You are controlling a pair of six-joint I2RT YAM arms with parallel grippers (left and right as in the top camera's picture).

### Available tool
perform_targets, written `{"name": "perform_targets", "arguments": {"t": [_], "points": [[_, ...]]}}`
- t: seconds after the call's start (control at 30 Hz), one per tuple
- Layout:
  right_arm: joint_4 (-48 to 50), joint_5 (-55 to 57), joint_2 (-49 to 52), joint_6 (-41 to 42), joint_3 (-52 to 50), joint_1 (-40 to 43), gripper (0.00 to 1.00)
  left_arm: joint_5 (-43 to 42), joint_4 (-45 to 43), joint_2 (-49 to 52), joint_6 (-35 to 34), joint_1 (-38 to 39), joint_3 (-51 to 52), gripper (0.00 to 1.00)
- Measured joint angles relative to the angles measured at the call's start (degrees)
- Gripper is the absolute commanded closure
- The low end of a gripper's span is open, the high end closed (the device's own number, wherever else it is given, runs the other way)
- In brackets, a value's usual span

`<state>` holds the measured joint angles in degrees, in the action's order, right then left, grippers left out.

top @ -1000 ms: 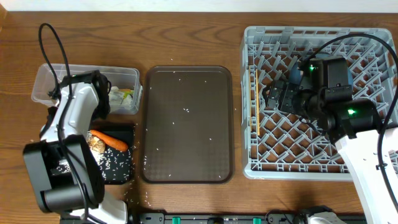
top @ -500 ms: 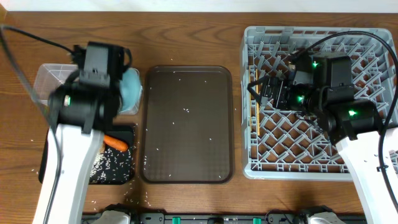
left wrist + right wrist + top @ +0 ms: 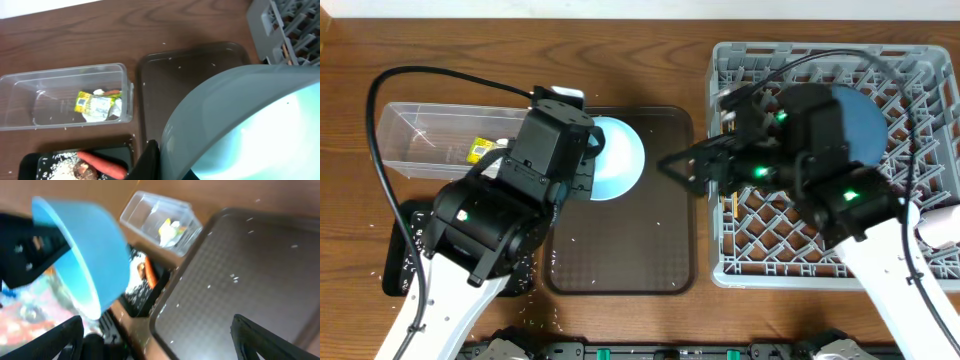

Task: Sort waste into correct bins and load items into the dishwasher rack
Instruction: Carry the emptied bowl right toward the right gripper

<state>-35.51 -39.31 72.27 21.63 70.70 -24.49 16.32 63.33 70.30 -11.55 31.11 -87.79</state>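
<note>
Overhead, left pincer (image 3: 588,162): clamped on the rim of the bowl (image 3: 616,158), which I hold tilted over the serving tray (image 3: 620,240).
Overhead, right pincer (image 3: 682,170): fingers apart, holding nothing; it reaches out of the rack (image 3: 820,260) toward the bowl, near it but not touching.
Overhead, plate (image 3: 860,120): in the far part of the rack, partly behind my right arm.
Overhead, clear box (image 3: 420,135): left of the serving tray, with the wrapper (image 3: 478,150) inside.
Left wrist, bowl: fills the lower right, pale inside facing the camera; one finger (image 3: 150,160) lies against its rim.
Left wrist, black tray (image 3: 25,160): holds the carrot (image 3: 105,166), rice (image 3: 60,171) and a brown lump (image 3: 81,171).
Right wrist, fingers (image 3: 50,340): wide apart, nothing between them.
Right wrist, bowl: blurred; blue outside, seemingly gripped on its left side by the dark left pincer.
</note>
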Motion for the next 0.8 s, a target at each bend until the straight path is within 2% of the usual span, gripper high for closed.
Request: {"name": "perform_targets", "arguments": {"t": [0.13, 0.2, 0.27, 0.47, 0.57, 0.7, 0.8], "points": [[0.68, 3.08, -0.02, -0.2, 0.0, -3.96, 0.2, -0.2, -0.09, 0.0, -0.04, 0.09, 0.0, 0.94], [1.03, 5.57, -0.02, -0.22, 0.0, -5.79, 0.27, -1.07, -0.28, 0.0, -0.07, 0.09, 0.0, 0.94], [1.64, 8.63, -0.02, -0.39, 0.0, -7.3, 0.29, -2.64, -0.52, 0.0, -0.15, 0.09, 0.0, 0.94], [2.67, 16.48, -0.02, -0.44, 0.0, -9.73, 0.65, -7.85, -1.66, 0.04, -0.24, 0.48, 0.0, 0.94], [3.13, 20.15, -0.02, 0.72, 0.0, -10.88, 0.76, -8.48, -2.38, 0.39, -1.09, 1.42, 0.02, 0.94], [4.52, 23.5, 0.11, 2.97, 0.02, -10.91, 0.82, -8.41, -4.07, 0.96, -2.25, 3.87, 0.13, 0.94], [6.47, 25.31, 0.59, 3.39, 0.04, -10.91, 0.99, -7.89, -5.55, 0.98, -2.84, 5.9, 0.22, 0.94]]}}
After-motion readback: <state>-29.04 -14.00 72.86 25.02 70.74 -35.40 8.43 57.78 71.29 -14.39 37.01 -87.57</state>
